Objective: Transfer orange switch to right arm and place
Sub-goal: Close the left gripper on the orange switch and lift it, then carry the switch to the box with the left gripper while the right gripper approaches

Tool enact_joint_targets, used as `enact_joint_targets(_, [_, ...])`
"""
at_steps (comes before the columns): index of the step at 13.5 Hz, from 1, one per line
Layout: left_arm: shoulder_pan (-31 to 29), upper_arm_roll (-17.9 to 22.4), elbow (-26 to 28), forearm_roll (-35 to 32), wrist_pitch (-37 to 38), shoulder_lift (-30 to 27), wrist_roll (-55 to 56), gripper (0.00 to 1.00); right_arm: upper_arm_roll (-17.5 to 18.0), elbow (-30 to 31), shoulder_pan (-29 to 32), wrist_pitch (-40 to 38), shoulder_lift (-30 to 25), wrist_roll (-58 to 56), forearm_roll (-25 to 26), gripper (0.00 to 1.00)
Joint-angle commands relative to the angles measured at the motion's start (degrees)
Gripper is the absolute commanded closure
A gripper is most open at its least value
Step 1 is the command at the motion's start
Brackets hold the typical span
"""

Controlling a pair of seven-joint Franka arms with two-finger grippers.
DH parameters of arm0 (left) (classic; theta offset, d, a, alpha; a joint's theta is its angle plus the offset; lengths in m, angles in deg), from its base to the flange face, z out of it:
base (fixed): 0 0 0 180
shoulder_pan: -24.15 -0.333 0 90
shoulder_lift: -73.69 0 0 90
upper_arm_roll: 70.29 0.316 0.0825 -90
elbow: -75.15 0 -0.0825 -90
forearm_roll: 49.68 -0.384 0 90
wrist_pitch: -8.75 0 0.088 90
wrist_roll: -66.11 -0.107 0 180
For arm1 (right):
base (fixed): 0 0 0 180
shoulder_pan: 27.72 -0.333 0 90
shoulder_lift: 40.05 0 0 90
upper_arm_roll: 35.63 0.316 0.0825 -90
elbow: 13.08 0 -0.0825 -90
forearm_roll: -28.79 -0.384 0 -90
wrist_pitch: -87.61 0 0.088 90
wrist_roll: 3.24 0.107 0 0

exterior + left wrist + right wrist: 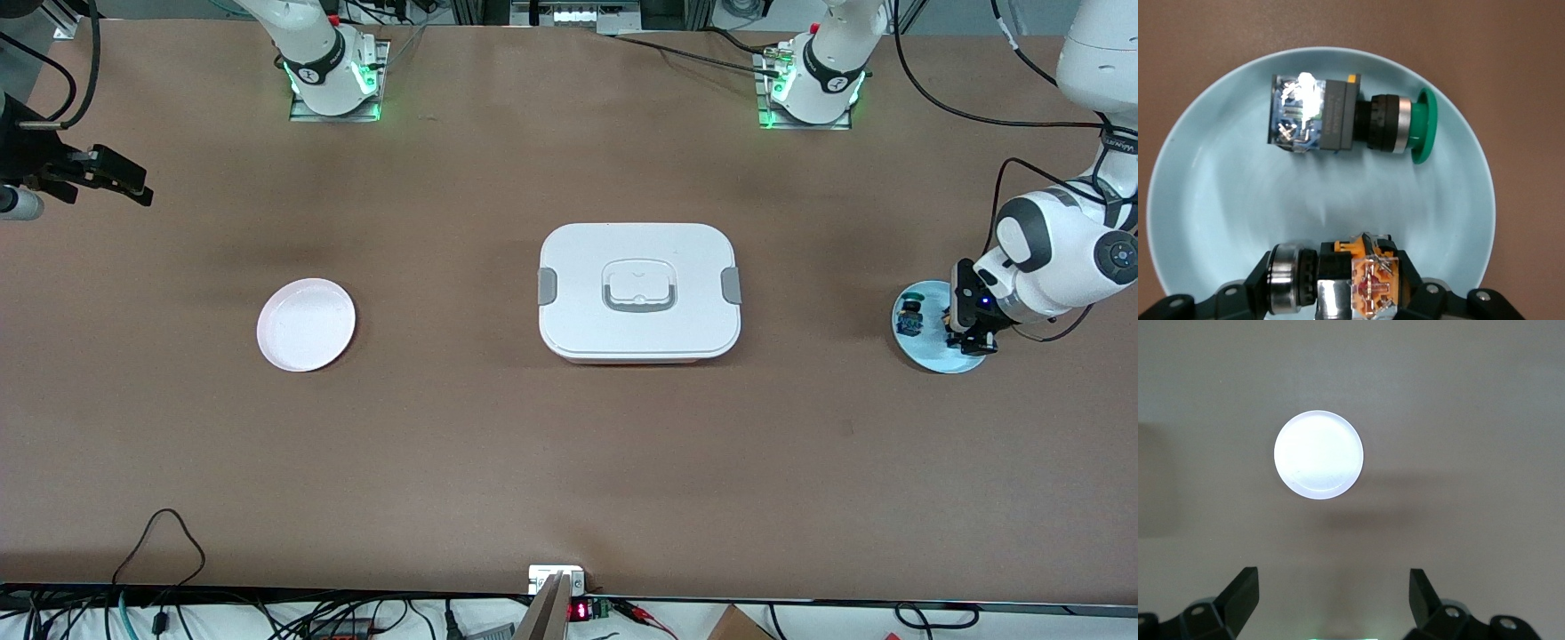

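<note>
Left end effector pinches orange switch on blue plate. Right end effector spread, waits above white plate.

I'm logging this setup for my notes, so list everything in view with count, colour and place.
orange switch: 1, orange and black, on the blue plate, gripped by the left gripper
blue-green switch: 1, blue, black and green, lying on the blue plate
blue plate: 1, light blue, at the left arm's end of the table
white plate: 1, white, toward the right arm's end
lidded box: 1, white with grey handle, mid-table
left gripper: 1, black, shut on the orange switch
right gripper: 1, black, open, waiting up over the table
</note>
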Motion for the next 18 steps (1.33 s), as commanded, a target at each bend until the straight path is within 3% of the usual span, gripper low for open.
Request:
enact_joint_targets(1, [-0.73, -0.91, -1.79, 0.02, 0.75, -0.29, -1.31, 1.0, 0.33, -0.73, 0.19, -0.7, -0.58, -0.55, 0.71, 0.0])
enact_joint_targets(7, [-0.46, -1.79, -5.74, 0.02, 7.77, -2.58, -1.13, 1.0, 0.33, -1.7, 0.19, -0.97, 0.3, -0.38, 0.71, 0.0])
enact_joint_targets(14, [-0.2, -3.2, -15.75, 2.31, 26.04, -6.18, 3.32, 1.0, 0.33, -2.75, 0.19, -1.05, 1.97, -0.56, 0.09, 0.0])
enact_joint_targets(18, [-0.11, -8.9, -21.99, 1.78, 35.97, -6.8, 14.74, 1.0, 0.33, -2.58, 0.1, -1.05, 2.05, -0.47, -0.08, 0.0])
